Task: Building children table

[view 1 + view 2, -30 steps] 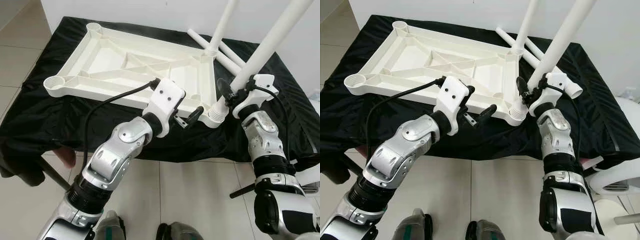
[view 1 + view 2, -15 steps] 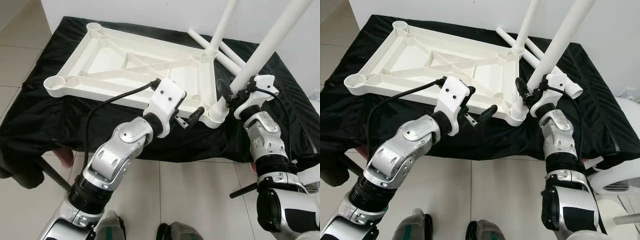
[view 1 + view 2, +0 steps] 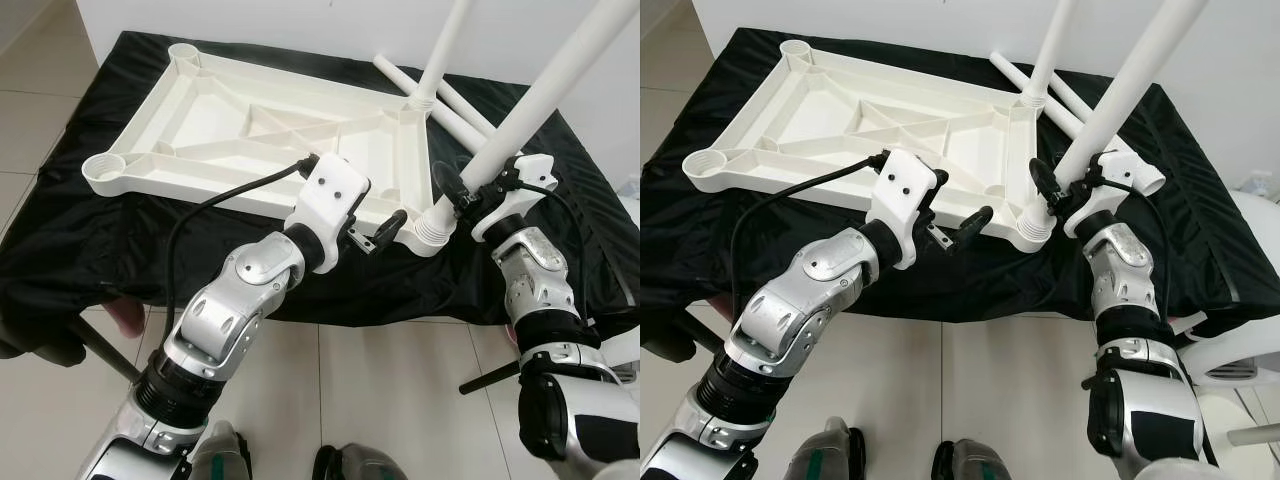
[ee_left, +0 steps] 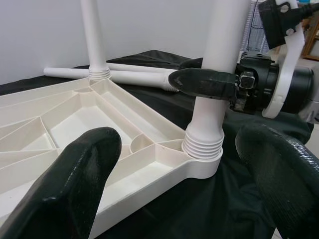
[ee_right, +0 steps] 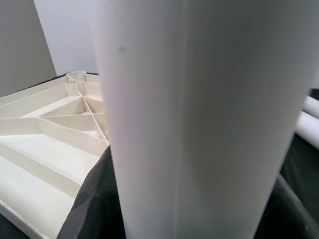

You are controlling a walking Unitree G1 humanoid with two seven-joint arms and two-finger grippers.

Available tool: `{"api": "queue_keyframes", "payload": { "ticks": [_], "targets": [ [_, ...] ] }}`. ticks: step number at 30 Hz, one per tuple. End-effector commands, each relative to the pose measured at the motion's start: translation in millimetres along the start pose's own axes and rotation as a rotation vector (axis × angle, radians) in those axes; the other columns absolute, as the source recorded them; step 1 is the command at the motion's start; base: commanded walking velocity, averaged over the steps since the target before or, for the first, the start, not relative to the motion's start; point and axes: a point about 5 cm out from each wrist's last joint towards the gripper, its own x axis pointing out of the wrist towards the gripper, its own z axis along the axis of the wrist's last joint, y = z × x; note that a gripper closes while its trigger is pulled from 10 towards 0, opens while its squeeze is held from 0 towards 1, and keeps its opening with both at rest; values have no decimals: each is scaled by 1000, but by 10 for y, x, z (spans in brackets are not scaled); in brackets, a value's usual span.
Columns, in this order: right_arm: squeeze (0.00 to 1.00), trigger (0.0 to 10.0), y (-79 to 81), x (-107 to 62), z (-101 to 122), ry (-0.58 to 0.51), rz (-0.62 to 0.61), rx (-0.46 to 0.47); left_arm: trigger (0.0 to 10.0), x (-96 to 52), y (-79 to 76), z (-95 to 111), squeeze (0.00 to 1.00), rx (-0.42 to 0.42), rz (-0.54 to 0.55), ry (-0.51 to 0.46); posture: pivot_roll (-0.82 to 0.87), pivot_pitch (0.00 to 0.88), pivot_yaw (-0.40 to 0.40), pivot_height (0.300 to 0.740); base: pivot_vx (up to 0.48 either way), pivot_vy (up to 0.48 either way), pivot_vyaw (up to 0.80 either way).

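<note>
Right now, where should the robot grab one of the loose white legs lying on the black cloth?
Likely mid-shaft on the nearer loose leg, coming straight down from above. It lies flat on the black cloth, a thin round tube, so open jaws can straddle it crosswise. Its inner end is crowded by the standing far leg.

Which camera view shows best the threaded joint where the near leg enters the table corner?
The left wrist view: the threaded collar sits close and unobstructed in the corner socket. Both eye views show it small, from above, beside the right gripper. The right wrist view shows the bare leg, not the joint.
</note>
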Motion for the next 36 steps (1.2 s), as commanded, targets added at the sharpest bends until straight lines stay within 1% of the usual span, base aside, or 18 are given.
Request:
{"api": "queue_keyframes", "payload": {
  "ticks": [1,5,12,24,32,36],
  "targets": [
    [0,10000,19,-110,-308,131,-9,71,10000,7,-42,50,0,6,-35,-13,87,98,-71,740,0,0,0],
    [0,10000,17,-57,-298,152,-36,64,10000,8,-46,53,0,5,-33,-14,88,98,-71,740,0,0,0],
    [0,10000,42,7,-299,165,-40,78,10000,10,-50,59,0,4,-31,-16,91,99,-73,740,0,0,0],
    [0,10000,39,10,-309,150,-71,62,10000,1,-48,67,0,0,-25,-17,92,100,-75,740,0,0,0],
    [0,10000,79,-22,-340,86,-187,58,10000,-11,-69,64,0,-7,-31,-17,88,103,-74,740,0,0,0],
    [0,10000,91,-27,-351,75,-216,52,10000,-10,-78,67,0,-9,-36,-19,87,104,-74,740,0,0,0]
  ]
}}
